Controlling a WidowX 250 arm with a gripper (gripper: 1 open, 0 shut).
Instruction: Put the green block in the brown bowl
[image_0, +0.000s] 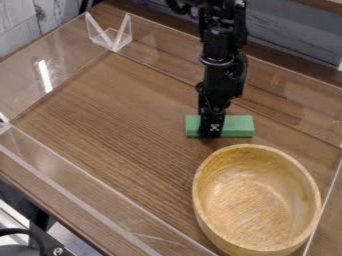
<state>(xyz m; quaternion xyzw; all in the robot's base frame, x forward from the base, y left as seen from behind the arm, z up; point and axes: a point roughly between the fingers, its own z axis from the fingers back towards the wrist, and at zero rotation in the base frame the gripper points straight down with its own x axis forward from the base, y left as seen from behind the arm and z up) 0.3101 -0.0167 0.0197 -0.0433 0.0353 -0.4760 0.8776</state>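
Nearest the camera, at 5 o'clock in the frame: brown bowl (257, 203). Round, shallow, thick-rimmed, light tan wood with visible grain; nothing visible inside. Set open side up, ready to receive the block from above.

Just beyond the bowl rim, at about 12 o'clock from the bowl centre: green block (222, 125). Small flat bar, matte bright green, lying flat on the counter (107, 110) with its long side roughly left to right. Close to the bowl but apart from it, so only a short carry toward 6 o'clock judged necessary after lifting.

On the block, left of its middle: pincer (210, 124), pointing straight down, closed on the green block across its narrow width. Block not yet raised; underside resting on the counter.

Counter: dark wood-grain surface, smooth, bounded by low clear plastic walls (54, 60) with glare along the edges.

Farthest, at 11 o'clock: clear plastic V-shaped stand (110, 31), well apart from the work area.

Risk judged: off-centre grip may tilt the bar on lifting.
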